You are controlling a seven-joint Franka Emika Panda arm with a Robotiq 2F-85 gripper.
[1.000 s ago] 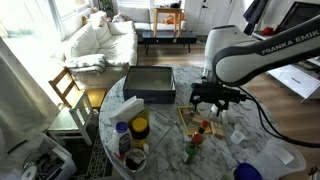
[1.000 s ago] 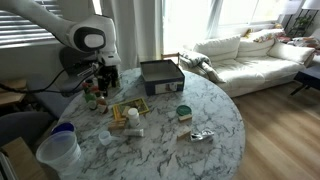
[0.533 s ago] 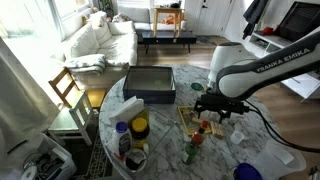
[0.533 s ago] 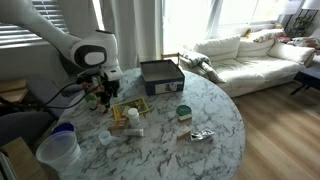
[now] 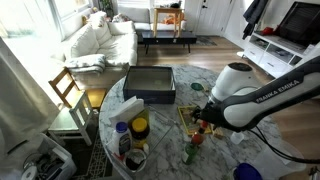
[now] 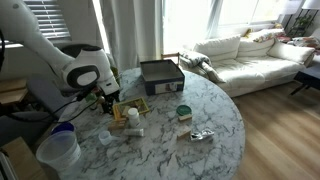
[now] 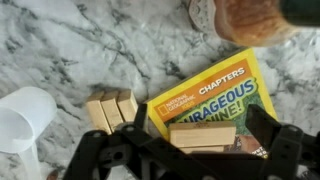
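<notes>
Exterior view, change: within the last second the arm has swung down, and the pincer (image 5: pixel 203 118) now hangs low over the yellow book (image 5: pixel 187 120) on the worktop (image 5: pixel 165 135). This looks like the end of an approach, with no grasp made.
Exterior view, room: the pincer (image 6: pixel 107 100) stands just beside the bottles (image 6: pixel 93 97), near the worktop's rim. The black box (image 6: pixel 160 75) is well apart, with bare marble toward the middle.
Wrist view, pincer: jaws are spread wide and grip nothing, set either side of the wooden block (image 7: pixel 203 135), which lies on the yellow book (image 7: pixel 215 88).
Wrist view, edges: three more blocks (image 7: pixel 110 110) lie against the book's left edge. The white cup (image 7: pixel 22 120) is near one finger, and the jar (image 7: pixel 250 15) sits by the far corner.
</notes>
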